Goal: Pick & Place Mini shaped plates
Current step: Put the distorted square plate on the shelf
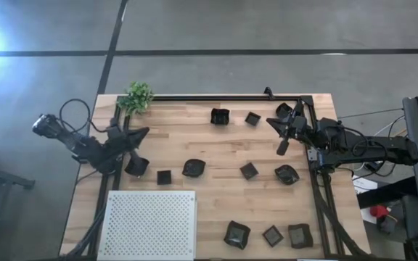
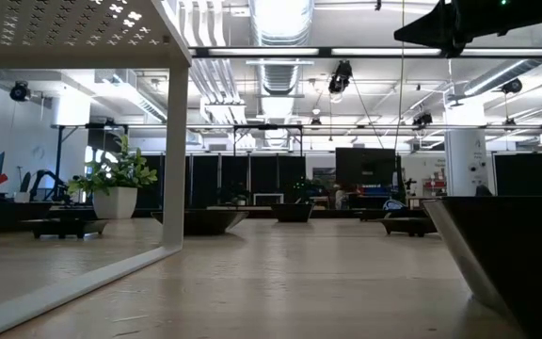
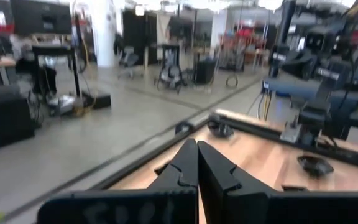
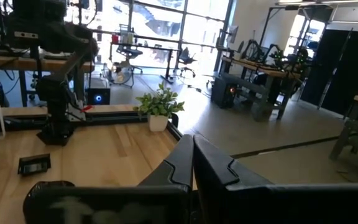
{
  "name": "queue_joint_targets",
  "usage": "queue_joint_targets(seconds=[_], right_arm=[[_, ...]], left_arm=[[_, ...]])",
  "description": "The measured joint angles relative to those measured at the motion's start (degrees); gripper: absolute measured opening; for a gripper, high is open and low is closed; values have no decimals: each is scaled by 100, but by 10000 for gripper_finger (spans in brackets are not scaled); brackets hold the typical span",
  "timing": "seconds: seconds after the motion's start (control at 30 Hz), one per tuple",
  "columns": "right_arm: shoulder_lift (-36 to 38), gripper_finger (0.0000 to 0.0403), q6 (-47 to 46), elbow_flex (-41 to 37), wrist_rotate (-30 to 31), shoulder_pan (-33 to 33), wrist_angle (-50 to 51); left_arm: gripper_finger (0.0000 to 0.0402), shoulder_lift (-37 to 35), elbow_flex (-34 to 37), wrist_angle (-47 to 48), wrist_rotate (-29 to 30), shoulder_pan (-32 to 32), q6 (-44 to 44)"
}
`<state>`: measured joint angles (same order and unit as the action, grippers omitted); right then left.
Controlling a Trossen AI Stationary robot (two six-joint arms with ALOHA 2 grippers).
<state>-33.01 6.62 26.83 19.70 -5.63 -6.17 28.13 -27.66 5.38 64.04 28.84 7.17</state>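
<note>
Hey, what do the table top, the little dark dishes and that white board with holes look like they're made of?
The table top looks like wood: pale planks with grain lines and a matte finish. The little dark dishes look black, possibly ceramic or plastic; their raised rims show only a slight sheen, so I can't tell which. The white board shows a regular grid of holes and a flat white finish, probably painted metal or plastic.

Low view: a dark plate (image 2: 511, 254) at right is cut off by the picture's edge. High view: the plate (image 1: 137, 166) beside the left arm is partly hidden beneath it.
</note>
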Motion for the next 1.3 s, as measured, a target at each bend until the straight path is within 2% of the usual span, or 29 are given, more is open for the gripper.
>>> queue_joint_targets(seconds=[0.1,0.27,0.37,0.47,0.67,0.93,1.13,1.3], right_arm=[[0,8,1,0,0,0,0],[0,8,1,0,0,0,0],[0,8,-18,0,-2,0,-1],[0,8,-18,0,-2,0,-1],[2,8,3,0,-2,0,-2],[2,8,136,0,-4,-2,-5],[2,8,134,0,-4,-2,-6],[2,8,137,0,-4,0,-5]], left_arm=[[0,340,-510,1187,-6,-12,1021],[0,865,-1227,3307,-137,-68,3255],[0,1120,-1485,4212,-673,-139,4266],[0,1338,-1584,4584,-1329,-230,4948],[0,1624,-1517,4768,-2125,-394,5811],[0,1865,-1517,5675,-2988,-710,7030],[0,1872,-1517,5767,-2984,-852,7138],[0,1893,-1517,5708,-2766,-850,6832]])
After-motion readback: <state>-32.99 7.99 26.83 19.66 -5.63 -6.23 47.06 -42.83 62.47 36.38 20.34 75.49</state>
